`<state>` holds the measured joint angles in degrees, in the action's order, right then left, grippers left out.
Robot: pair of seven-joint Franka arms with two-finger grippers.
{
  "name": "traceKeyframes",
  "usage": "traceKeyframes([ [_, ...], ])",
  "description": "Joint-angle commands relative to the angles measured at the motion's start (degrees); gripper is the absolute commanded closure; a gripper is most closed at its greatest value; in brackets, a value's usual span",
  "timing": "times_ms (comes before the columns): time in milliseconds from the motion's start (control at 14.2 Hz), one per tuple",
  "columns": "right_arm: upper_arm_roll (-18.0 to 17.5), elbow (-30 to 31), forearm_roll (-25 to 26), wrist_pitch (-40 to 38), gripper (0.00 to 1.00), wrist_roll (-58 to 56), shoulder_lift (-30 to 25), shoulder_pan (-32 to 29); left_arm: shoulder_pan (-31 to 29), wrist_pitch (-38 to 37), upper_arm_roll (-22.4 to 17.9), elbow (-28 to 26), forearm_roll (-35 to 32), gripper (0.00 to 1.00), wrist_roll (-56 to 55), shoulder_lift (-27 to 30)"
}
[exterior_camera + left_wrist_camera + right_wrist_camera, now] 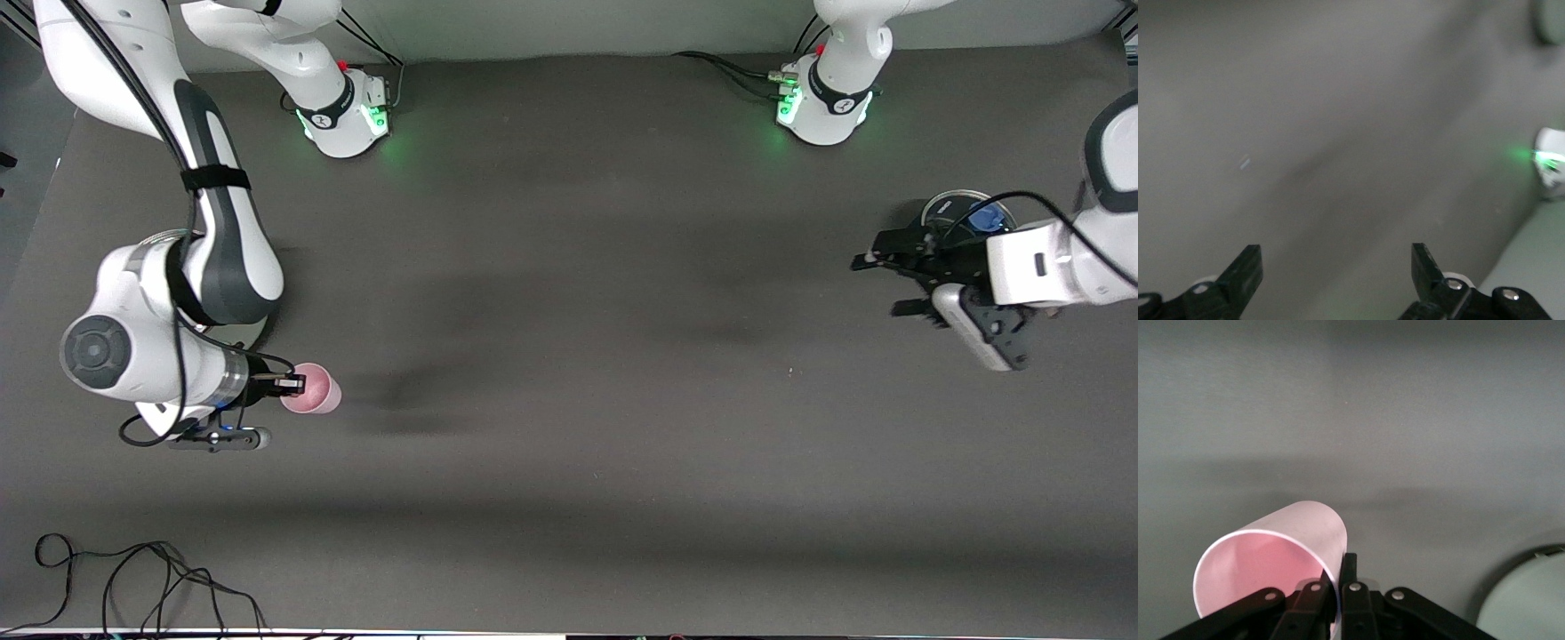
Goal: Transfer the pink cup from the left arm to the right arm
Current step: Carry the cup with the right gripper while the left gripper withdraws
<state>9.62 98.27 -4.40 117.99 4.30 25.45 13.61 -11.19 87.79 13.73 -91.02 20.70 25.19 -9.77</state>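
Observation:
The pink cup [317, 391] is held on its side over the right arm's end of the table, mouth toward the wrist. My right gripper [291, 384] is shut on its rim. In the right wrist view one finger is inside the cup [1301, 537] and one outside, with the right gripper [1341, 572] pinching the wall. My left gripper [878, 284] is open and empty, up over the left arm's end of the table, far from the cup. In the left wrist view the left gripper [1336, 267] has its fingers wide apart with only bare table between them.
A dark round pot [965, 212] with something blue in it stands beside the left gripper. A pale round object [1528, 600] shows partly in the right wrist view. Loose black cables [133, 578] lie at the table's near edge. A green-lit arm base [1550, 160] shows in the left wrist view.

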Motion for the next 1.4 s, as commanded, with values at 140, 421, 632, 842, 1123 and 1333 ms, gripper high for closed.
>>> traceKeyframes([
  [140,0.05,13.07,0.8,14.26,1.0,-1.14,-3.21,0.63,0.82,-6.65,0.5,6.2,-10.91,0.01,-18.09,1.16],
  [421,0.05,18.62,0.71,23.23,1.0,-1.14,-2.25,0.54,2.4,-10.36,0.59,7.61,-22.16,0.0,-33.44,1.16],
  [632,-0.04,19.68,0.71,25.8,1.0,-1.4,-1.46,0.37,1.61,-9.23,0.07,6.56,-23.77,0.0,-32.57,2.56],
  [842,0.04,19.6,0.71,25.62,0.98,-2.28,-1.46,0.28,1.7,-0.72,0.15,1.04,-25.18,0.0,-32.57,5.02],
  [1123,-0.04,19.6,0.44,25.01,0.01,-2.63,-2.24,-0.78,1.61,3.97,0.15,-2.94,-25.0,0.0,-29.43,6.61],
  [1333,0.05,19.07,0.36,21.0,0.0,-3.25,-5.31,-0.77,0.38,4.4,-0.02,-3.02,-24.74,0.0,-26.33,7.4],
])
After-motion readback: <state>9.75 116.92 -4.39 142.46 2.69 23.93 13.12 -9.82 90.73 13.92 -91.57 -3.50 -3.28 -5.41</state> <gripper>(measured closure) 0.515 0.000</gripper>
